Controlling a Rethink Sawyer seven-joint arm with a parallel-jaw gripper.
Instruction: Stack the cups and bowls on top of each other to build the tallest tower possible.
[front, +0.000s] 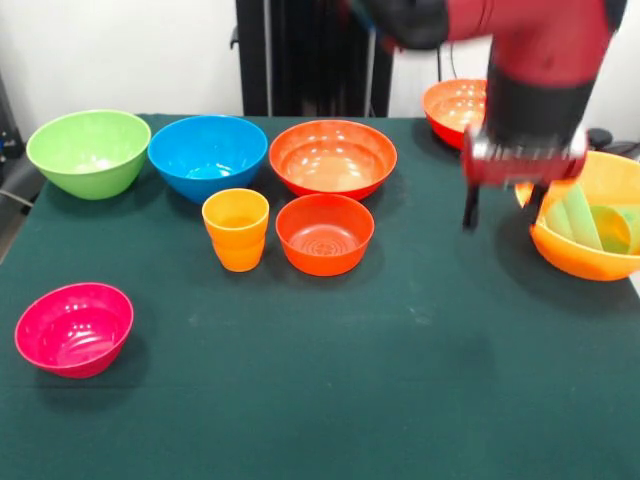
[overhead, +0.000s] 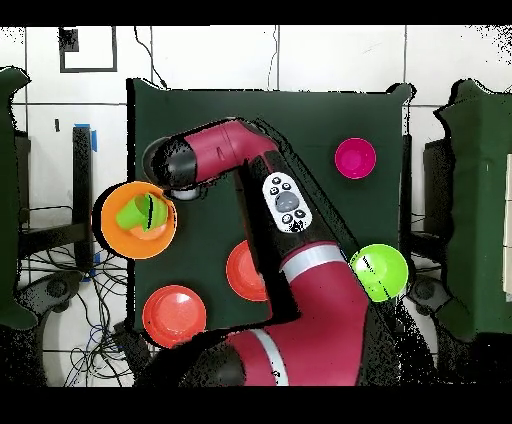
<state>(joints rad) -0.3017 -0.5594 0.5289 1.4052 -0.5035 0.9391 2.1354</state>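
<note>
Front view: gripper (front: 502, 212) hangs low at the right of the surface (front: 330, 390), two dark fingers (front: 469, 208) apart and nothing between them — released, empty. Sits just beside the near rim of the big orange bowl (front: 600, 255), not inside it.

Looks like the very start of the tower: only a base so far. Holds, inside that bowl, a translucent green cup (front: 578, 215) lying tilted and a small green bowl (front: 612, 228) beside it; neither stands upright, so hardly a stack yet.

Next move, by judgement: either righting what lies in the base, or going for a loose piece. Calls for a lift clear of the rim first, then a long reach across to the orange cup (front: 237, 230) or the small red-orange bowl (front: 324, 233) — touching or nearly so, both well apart from the gripper.

Elsewhere, untouched: pink bowl (front: 74, 328) near the front left, green bowl (front: 89, 152), blue bowl (front: 208, 155) and a wider red-orange bowl (front: 333, 157) in a row behind, another red-orange one (front: 455, 108) behind the arm.

Overhead view: agrees — arm bent over to the orange bowl (overhead: 115, 238) at the surface's edge, green pieces inside.
</note>
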